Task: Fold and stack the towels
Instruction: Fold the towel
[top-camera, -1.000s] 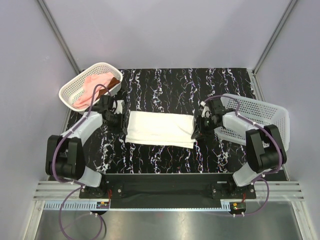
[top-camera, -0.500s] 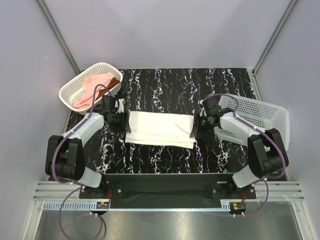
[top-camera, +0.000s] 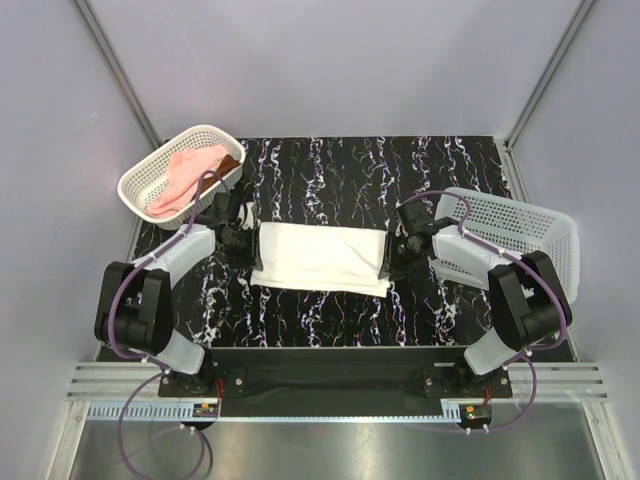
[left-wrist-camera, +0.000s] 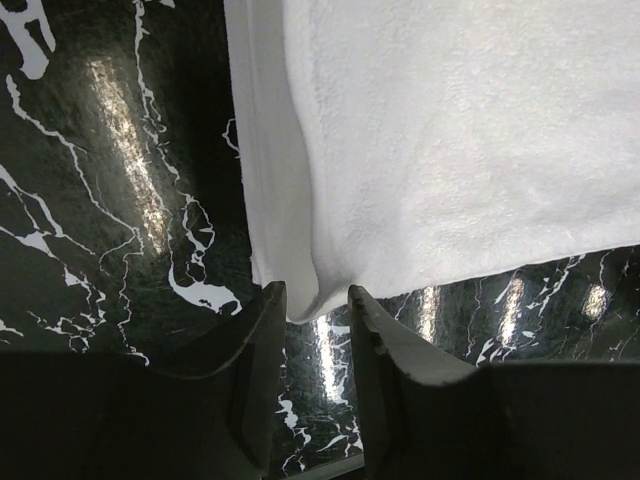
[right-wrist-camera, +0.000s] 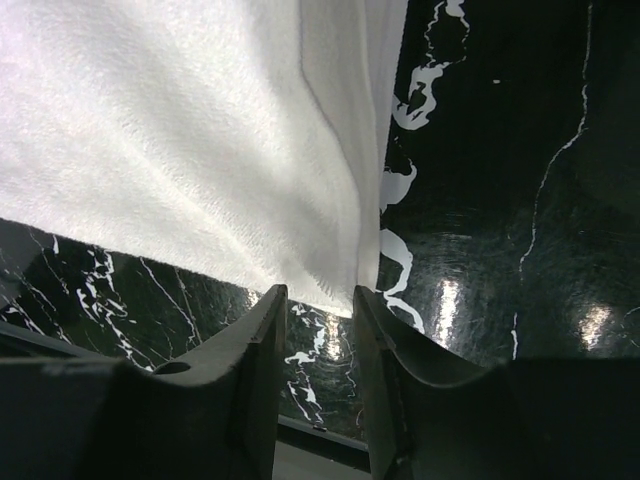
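A white towel (top-camera: 320, 258) lies folded into a long strip on the black marble table (top-camera: 330, 170). My left gripper (top-camera: 248, 240) is at the strip's left end, and my right gripper (top-camera: 390, 250) is at its right end. In the left wrist view my left gripper (left-wrist-camera: 312, 300) is open, with a corner of the towel (left-wrist-camera: 440, 150) just between its fingertips. In the right wrist view my right gripper (right-wrist-camera: 318, 298) is open, with a corner of the towel (right-wrist-camera: 200, 140) at its tips. A pink towel (top-camera: 185, 170) lies in the left basket (top-camera: 130, 185).
A white basket stands at the back left and holds the pink towel and something dark (top-camera: 230, 162). A second white basket (top-camera: 520, 235) lies at the right, close behind my right arm. Grey walls enclose the table.
Both grippers have moved only slightly, at the towel's near corners. The towel has not visibly moved.
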